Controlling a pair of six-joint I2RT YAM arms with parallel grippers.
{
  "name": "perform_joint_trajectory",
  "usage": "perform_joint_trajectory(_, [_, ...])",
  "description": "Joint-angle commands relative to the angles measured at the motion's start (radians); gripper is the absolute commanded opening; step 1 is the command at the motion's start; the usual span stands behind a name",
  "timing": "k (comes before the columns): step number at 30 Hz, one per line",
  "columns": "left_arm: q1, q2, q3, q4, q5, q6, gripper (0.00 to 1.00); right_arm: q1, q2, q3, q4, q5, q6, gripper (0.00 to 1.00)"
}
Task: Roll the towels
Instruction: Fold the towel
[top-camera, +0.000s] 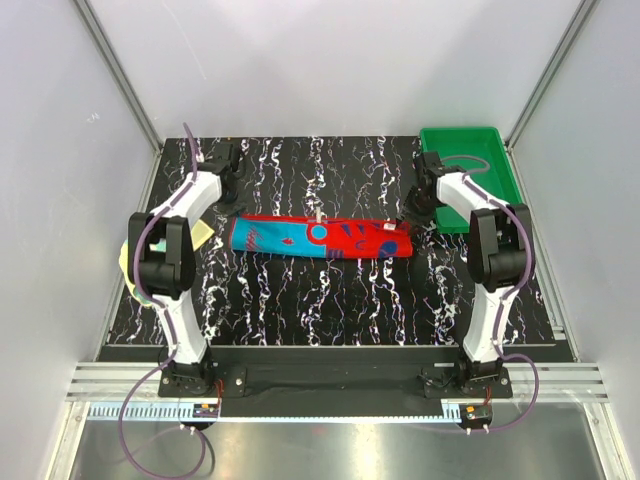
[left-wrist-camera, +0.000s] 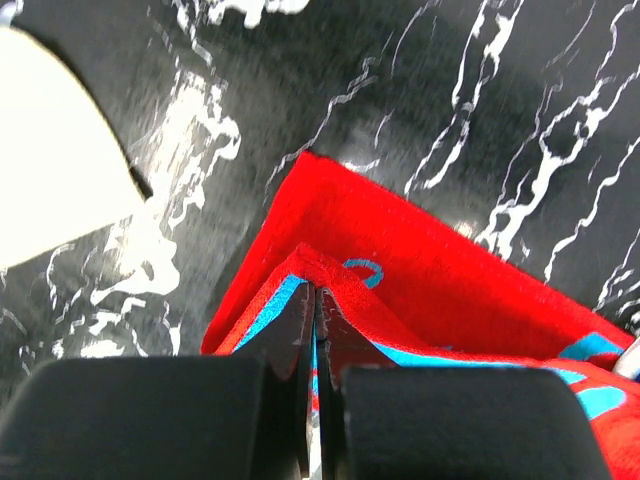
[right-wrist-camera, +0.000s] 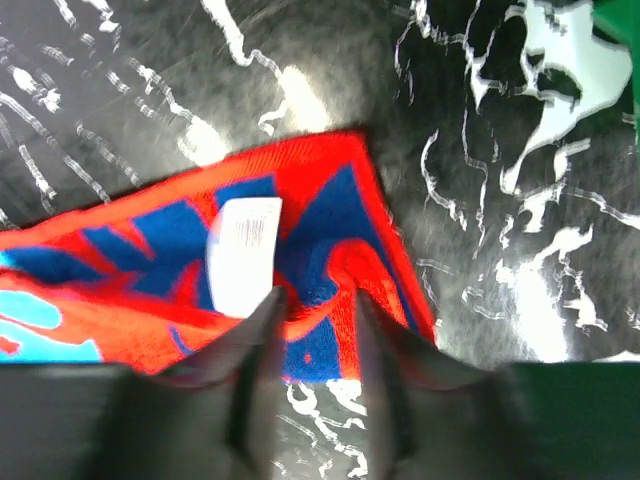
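The red towel with blue blotches (top-camera: 320, 238) lies as a long flattened band across the middle of the black marbled table. My left gripper (top-camera: 232, 200) is at its left end; in the left wrist view the left gripper (left-wrist-camera: 316, 295) is shut on a raised red edge of the towel (left-wrist-camera: 420, 270). My right gripper (top-camera: 412, 215) is at the right end. There, the right gripper (right-wrist-camera: 315, 300) has its jaws apart, a bulging fold of the towel (right-wrist-camera: 340, 270) just beyond the tips. The pale yellow towel (top-camera: 203, 234) lies mostly hidden behind the left arm.
A green tray (top-camera: 465, 150) stands at the back right corner, just behind the right arm. A white label (right-wrist-camera: 243, 250) is sewn on the red towel near the right gripper. White walls close in the table on three sides.
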Motion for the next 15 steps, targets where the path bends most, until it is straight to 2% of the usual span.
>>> perform_joint_trajectory(1, [0.014, 0.035, 0.099, -0.007, 0.014, 0.029, 0.00, -0.015, 0.023, 0.079, -0.010, 0.028, -0.008, 0.49])
perform_joint_trajectory(4, [0.017, 0.056, 0.161, -0.007, 0.026, 0.037, 0.25, -0.018, 0.031, 0.159, -0.047, 0.065, -0.020, 0.59])
perform_joint_trajectory(6, [0.020, 0.076, 0.247, -0.055, 0.018, 0.046, 0.52, -0.017, 0.025, 0.245, -0.094, 0.083, -0.048, 0.73])
perform_joint_trajectory(7, [0.020, 0.081, 0.271, -0.070, 0.015, 0.051, 0.62, -0.017, 0.019, 0.274, -0.111, 0.115, -0.048, 0.73])
perform_joint_trajectory(9, [0.020, 0.072, 0.303, -0.102, 0.012, 0.054, 0.75, -0.015, -0.019, 0.334, -0.154, 0.142, -0.066, 0.78])
perform_joint_trajectory(11, [0.019, 0.029, 0.302, -0.112, 0.008, 0.055, 0.77, -0.017, -0.094, 0.334, -0.164, 0.171, -0.082, 0.85])
perform_joint_trajectory(13, [0.011, -0.025, 0.260, -0.090, 0.014, 0.055, 0.77, -0.017, -0.163, 0.262, -0.141, 0.185, -0.088, 0.89])
perform_joint_trajectory(15, [-0.021, -0.121, 0.170, -0.045, 0.015, 0.058, 0.77, -0.017, -0.275, 0.117, -0.074, 0.172, -0.086, 0.91])
